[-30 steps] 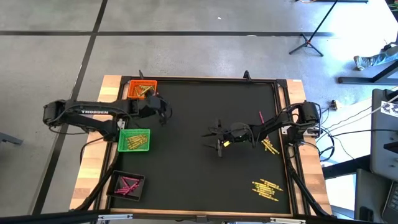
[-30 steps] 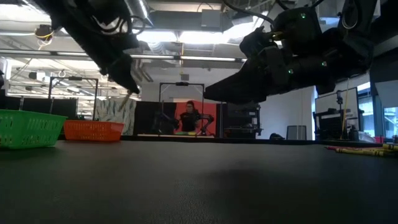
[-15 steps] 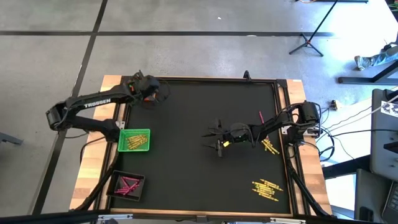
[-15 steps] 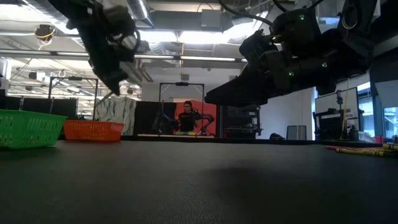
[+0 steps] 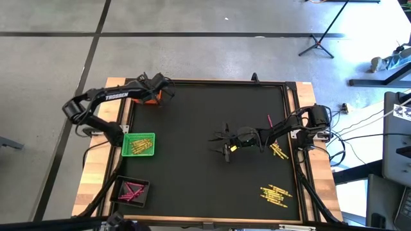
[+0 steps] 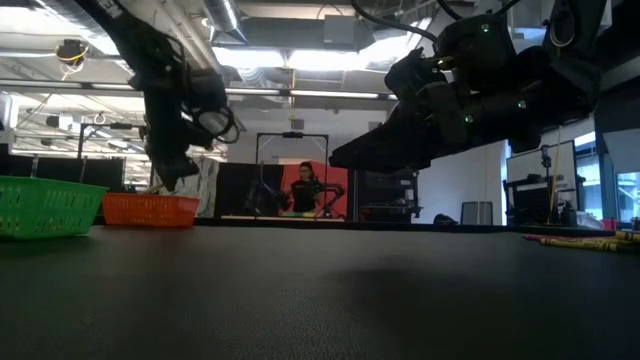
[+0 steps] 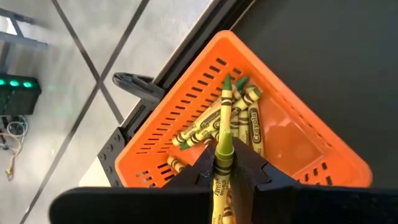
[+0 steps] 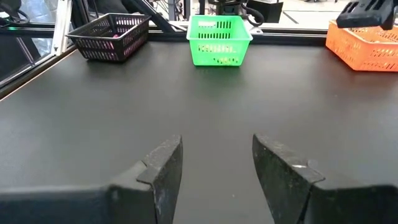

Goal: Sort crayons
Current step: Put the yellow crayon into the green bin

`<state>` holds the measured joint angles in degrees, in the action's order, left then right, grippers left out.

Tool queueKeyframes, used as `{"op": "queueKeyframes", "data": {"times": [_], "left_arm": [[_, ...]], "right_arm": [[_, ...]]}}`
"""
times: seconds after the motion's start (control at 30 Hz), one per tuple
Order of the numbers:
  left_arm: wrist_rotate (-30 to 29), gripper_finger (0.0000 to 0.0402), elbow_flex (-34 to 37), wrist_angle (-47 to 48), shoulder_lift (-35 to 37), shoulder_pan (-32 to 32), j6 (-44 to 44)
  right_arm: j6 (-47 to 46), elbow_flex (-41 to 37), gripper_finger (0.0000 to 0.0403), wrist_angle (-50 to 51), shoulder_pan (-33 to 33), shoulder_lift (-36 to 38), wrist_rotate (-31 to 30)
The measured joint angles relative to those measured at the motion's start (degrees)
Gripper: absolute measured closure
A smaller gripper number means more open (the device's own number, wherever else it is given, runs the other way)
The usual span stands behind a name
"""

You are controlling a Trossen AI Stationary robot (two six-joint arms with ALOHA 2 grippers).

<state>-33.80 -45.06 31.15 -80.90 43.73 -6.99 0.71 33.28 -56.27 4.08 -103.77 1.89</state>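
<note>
Yellow-green crayon in grip (image 7: 222, 134): clamped between the fingers of the left hand (image 7: 222, 163), pointing out past the fingertips, directly above the orange tray.
Orange tray (image 7: 292, 140): at the far left corner of the tabletop; several olive-gold crayons (image 7: 249, 121) lie loose on its floor, crossing one another.
Left hand, overhead: (image 5: 154, 95) over the orange tray, arm reaching in from the left edge; jaws together on the one crayon.
Green tray (image 5: 139, 144): left side of the tabletop, nearer than the orange tray; holds yellowish crayons (image 5: 137, 147).
Black tray (image 5: 131, 190): near left corner; holds pink crayons (image 5: 131, 191).
Unsorted crayons: a yellow group (image 5: 275, 194) near the right front, a smaller yellow group (image 5: 278, 151) by the right edge, one pink crayon (image 5: 270, 120) farther back by the right edge.
Right hand (image 5: 225, 143): hovering over the middle of the black tabletop (image 5: 205, 109), well apart from every tray; fingers (image 8: 163, 171) spread apart, nothing between them.
Low view: right arm fills the upper right; left hand (image 6: 170, 165) hangs just above the orange tray (image 6: 148, 209); a person shows in the room behind.
</note>
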Motion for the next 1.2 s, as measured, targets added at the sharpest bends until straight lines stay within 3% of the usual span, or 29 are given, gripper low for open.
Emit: {"op": "queueKeyframes", "data": {"times": [1.2], "left_arm": [[0.09, 0.0392, -0.02, -0.37, -1.21, 0.63, -0.76]], "right_arm": [[0.00, 0.00, 0.0210, 0.74, 0.00, 0.00, 0.00]]}}
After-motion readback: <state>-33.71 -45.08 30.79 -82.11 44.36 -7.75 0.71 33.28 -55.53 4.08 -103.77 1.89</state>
